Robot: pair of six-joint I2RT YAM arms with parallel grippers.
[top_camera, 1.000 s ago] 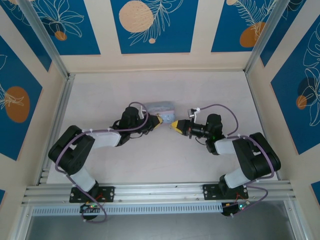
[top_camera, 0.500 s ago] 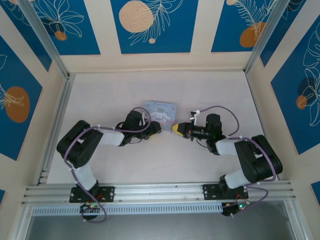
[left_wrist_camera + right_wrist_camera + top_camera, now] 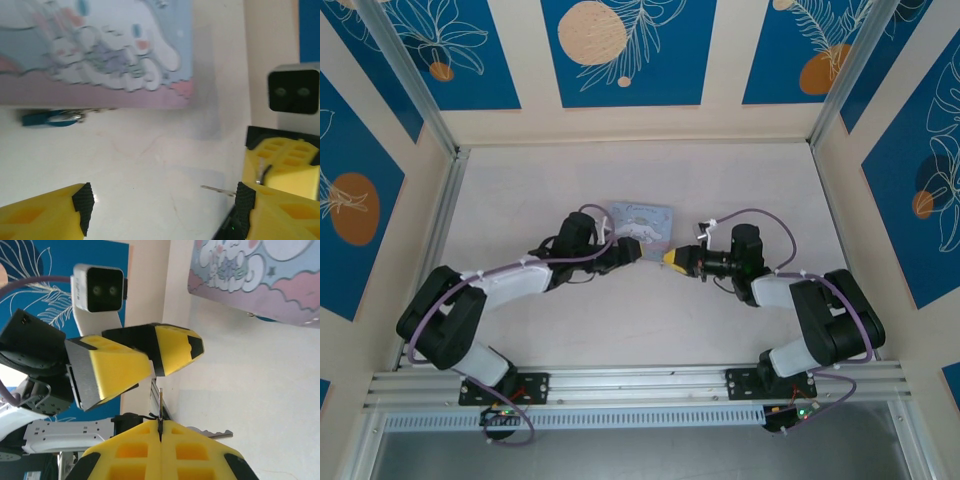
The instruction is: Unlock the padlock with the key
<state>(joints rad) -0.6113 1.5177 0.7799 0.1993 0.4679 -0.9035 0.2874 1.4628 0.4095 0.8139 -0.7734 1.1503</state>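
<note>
The right gripper (image 3: 160, 433) is clamped on the thin, flat metal key (image 3: 218, 188). The left gripper (image 3: 163, 202) is spread apart, with the teal padlock (image 3: 44, 118) beyond it.

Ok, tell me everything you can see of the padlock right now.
The padlock is tiny, with a teal-blue body and a silvery metal loop at one end, blurred in the left wrist view. It lies flat on the white table, right along the edge of the pale blue tin, apparently touching it. Nothing grips it.

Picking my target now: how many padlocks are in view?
1. The padlock lies beside the tin's edge, ahead of the open left claw. More could be hidden behind the tin.
</note>
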